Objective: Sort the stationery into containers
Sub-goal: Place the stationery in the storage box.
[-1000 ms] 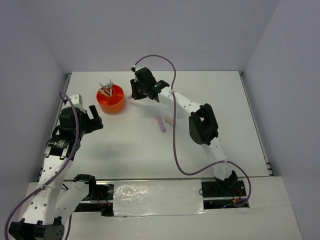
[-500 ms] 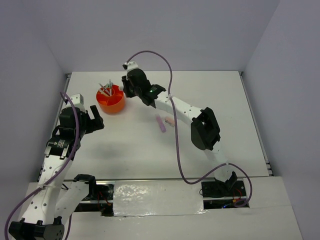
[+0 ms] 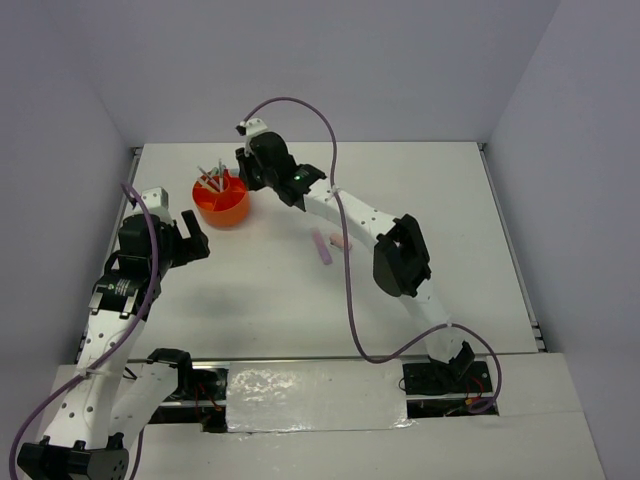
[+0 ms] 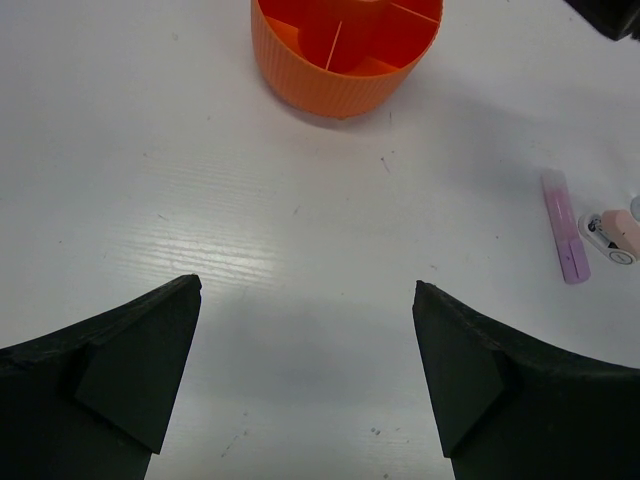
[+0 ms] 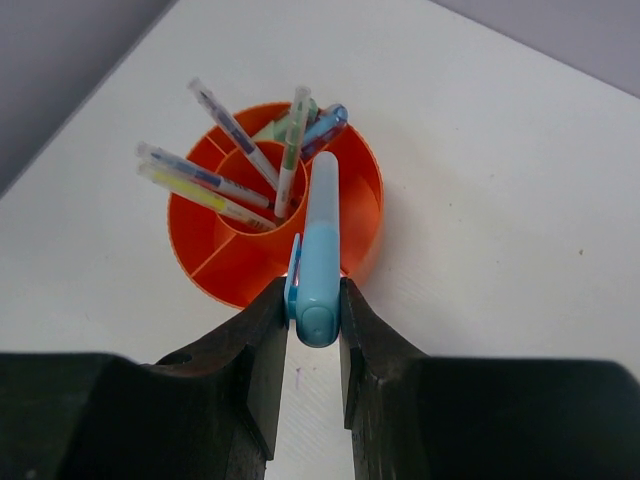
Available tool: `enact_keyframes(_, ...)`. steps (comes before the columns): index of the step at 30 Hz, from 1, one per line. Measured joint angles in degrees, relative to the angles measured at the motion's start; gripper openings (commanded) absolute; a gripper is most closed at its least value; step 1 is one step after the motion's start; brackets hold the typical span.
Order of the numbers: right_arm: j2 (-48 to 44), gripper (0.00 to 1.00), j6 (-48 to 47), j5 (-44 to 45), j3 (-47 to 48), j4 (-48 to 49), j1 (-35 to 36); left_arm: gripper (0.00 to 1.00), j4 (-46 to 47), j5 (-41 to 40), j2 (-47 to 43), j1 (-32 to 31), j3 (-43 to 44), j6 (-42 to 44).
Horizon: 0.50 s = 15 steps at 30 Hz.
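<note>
Orange plastic forms the single round organizer (image 3: 222,200), which stands on the white counter (image 3: 450,180) near its far left corner. One blue marker (image 5: 318,240) is pinched between the narrowed fingers of the right gripper (image 5: 318,312). This gripper hangs at the organizer's right rim, with the marker's far end reaching over the inside of the organizer; whether it touches the plastic cannot be told. The left gripper (image 4: 305,300) is spread wide with nothing between its fingers, above bare counter near the left edge. Two items lie loose near the middle of the counter: one purple marker (image 4: 565,240) and one pink eraser (image 4: 622,232), just beside each other. The right wrist view best shows what the organizer holds. Four thin pens (image 5: 230,125) lean in the central ring, and one pale green piece (image 5: 272,128) and one blue-capped piece (image 5: 328,122) sit in an outer compartment on the far side. From above, those pens are only thin sticks rising out of the orange rim. The left wrist view shows the organizer's ribbed wall and inner dividers, cut off by the picture's top edge. It also shows the two loose items, which fall outside the right wrist view.
</note>
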Motion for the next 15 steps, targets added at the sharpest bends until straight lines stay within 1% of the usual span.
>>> enact_keyframes(5, 2.05, 0.06, -0.61, -0.09, 0.17, -1.29, 0.00, 0.99, 0.09, 0.22, 0.00, 0.00, 0.00, 0.02)
enact_keyframes(8, 2.69, 0.10, -1.11, -0.07, 0.17, -2.12, 0.00, 0.99, 0.17, 0.35, 0.00, 0.00, 0.00, 0.04)
enact_keyframes(11, 2.89, 0.29, -1.53, -0.09, 0.17, -2.14, 0.00, 0.99, 0.28, 0.59, 0.00, 0.00, 0.00, 0.04)
enact_keyframes(12, 2.93, 0.42, -1.55, -0.09, 0.17, -2.14, 0.00, 0.99, 0.33, 0.63, 0.00, 0.00, 0.00, 0.07)
enact_keyframes(14, 3.02, 0.50, -1.70, -0.04, 0.17, -2.10, 0.00, 0.99, 0.33, 0.70, 0.00, 0.00, 0.00, 0.15)
enact_keyframes(15, 3.06, 0.52, -1.84, -0.09, 0.17, -2.14, 0.00, 0.99, 0.33, 0.76, 0.00, 0.00, 0.00, 0.31)
